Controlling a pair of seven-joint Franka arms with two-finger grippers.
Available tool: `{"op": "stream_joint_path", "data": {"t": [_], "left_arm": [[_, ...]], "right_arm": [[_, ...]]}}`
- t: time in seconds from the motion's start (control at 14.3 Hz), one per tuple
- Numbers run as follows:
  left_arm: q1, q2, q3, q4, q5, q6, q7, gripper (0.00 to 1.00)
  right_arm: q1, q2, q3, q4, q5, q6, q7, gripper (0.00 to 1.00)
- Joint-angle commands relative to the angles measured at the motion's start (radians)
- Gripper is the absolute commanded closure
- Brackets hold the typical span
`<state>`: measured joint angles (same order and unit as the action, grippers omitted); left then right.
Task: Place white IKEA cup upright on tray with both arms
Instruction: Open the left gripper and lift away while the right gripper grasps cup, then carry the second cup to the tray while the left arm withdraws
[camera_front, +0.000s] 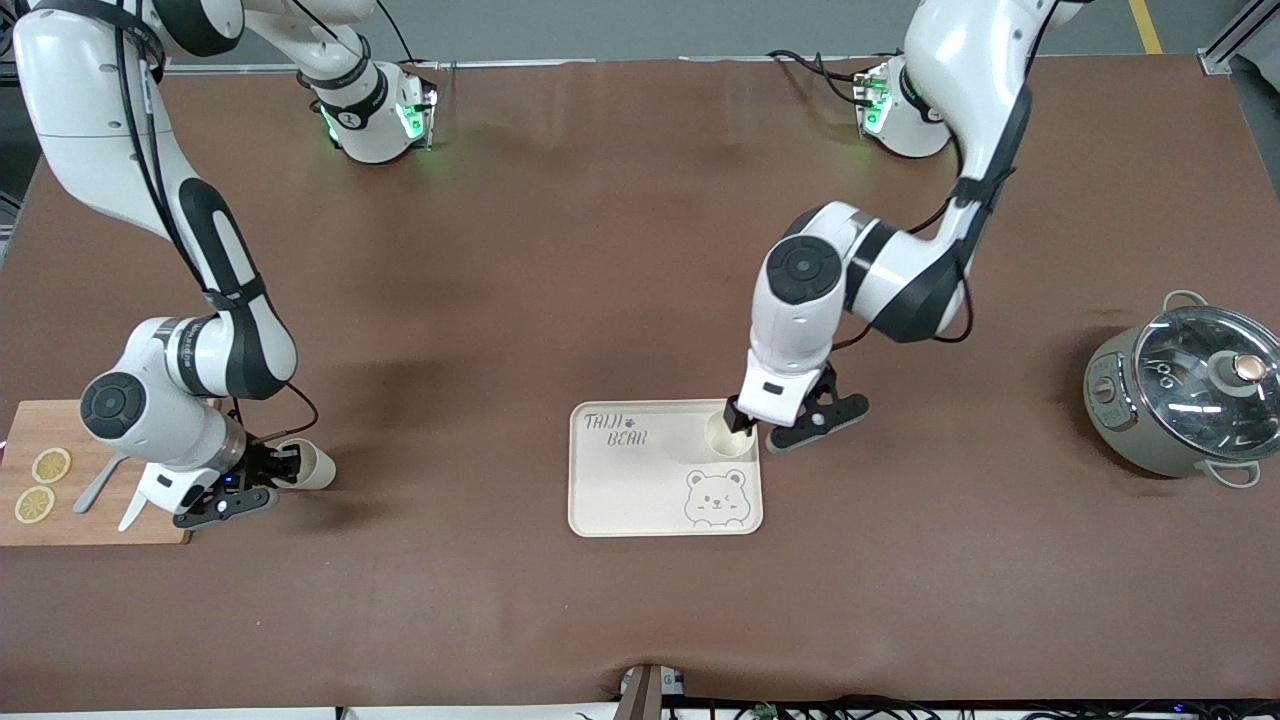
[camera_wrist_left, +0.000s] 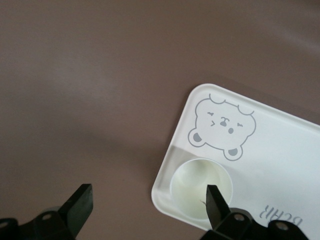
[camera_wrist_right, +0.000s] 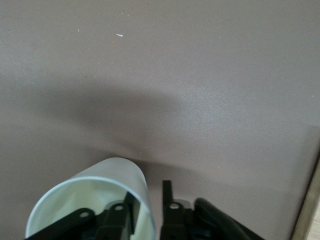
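The front view shows the tray (camera_front: 640, 480) near the middle of the bench, closer to the edge nearest the front camera, with one white cup (camera_front: 729, 436) standing upright in its corner toward the left arm's end, just above the bear face (camera_front: 716, 497). The left gripper (camera_front: 772, 425) is seen over that corner; in the left wrist view its fingers (camera_wrist_left: 79, 202) are spread wide and released — one finger is well above the cup, the other hangs outside the tray over the brown bench (camera_wrist_left: 100, 90). A second white cup (camera_front: 310, 466) lies on its side at the right arm's end of the bench, and the right gripper (camera_front: 262, 476) is closing on its rim, one finger inside and one outside, as the right wrist view shows (camera_wrist_right: 150, 212). Just beside it a wooden cutting board (camera_front: 100, 525) is found at the bench edge, carrying two lemon slices (camera_front: 50, 465) and two knife-like utensils. A lidded pot (camera_front: 1185, 398) stands well apart at the left arm's end — nothing lies between the second cup and the tray.
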<state>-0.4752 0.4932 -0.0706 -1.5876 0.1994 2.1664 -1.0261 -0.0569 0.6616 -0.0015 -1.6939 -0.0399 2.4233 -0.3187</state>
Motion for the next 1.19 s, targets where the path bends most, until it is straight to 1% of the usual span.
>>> {"op": "stream_joint_path", "data": {"t": [0.0,0.07,0.28,0.42,0.49,0.63,0.77,0.91,0.98,1.12], "left_arm": [[0.081,-0.083,-0.006,-0.006,-0.09,-0.092,0.18,0.0],[0.119,-0.099,-0.005,-0.002,-0.103,-0.126,0.257,0.0],[0.243,-0.152,-0.003,-0.005,-0.103,-0.195,0.485,0.0],[0.347,-0.188,-0.008,-0.005,-0.106,-0.215,0.628,0.0],[0.377,-0.194,-0.006,-0.005,-0.106,-0.217,0.685,0.0],[0.435,-0.194,-0.006,-0.005,-0.104,-0.217,0.763,0.0],[0.473,-0.192,-0.005,-0.002,-0.106,-0.217,0.851,0.0],[0.497,-0.194,-0.005,-0.005,-0.136,-0.217,0.912,0.0],[0.495,-0.194,-0.002,-0.005,-0.152,-0.217,0.925,0.0],[0.512,-0.2,-0.005,-0.003,-0.155,-0.217,0.931,0.0]], "right_arm": [[0.009,-0.002,0.008,-0.006,0.02,0.011,-0.005,1.0],[0.009,-0.002,0.008,-0.006,0.02,0.011,-0.002,1.0],[0.015,-0.003,0.008,-0.001,0.066,0.004,-0.002,1.0],[0.022,-0.007,0.009,0.006,0.069,-0.003,0.004,1.0],[0.035,-0.008,0.012,0.017,0.077,-0.009,0.027,1.0],[0.064,-0.019,0.028,0.068,0.106,-0.102,0.113,1.0],[0.101,-0.017,0.037,0.159,0.139,-0.228,0.232,1.0],[0.152,-0.017,0.037,0.236,0.152,-0.311,0.373,1.0],[0.181,-0.016,0.037,0.261,0.153,-0.322,0.438,1.0],[0.25,-0.008,0.035,0.275,0.149,-0.31,0.574,1.0]]}}
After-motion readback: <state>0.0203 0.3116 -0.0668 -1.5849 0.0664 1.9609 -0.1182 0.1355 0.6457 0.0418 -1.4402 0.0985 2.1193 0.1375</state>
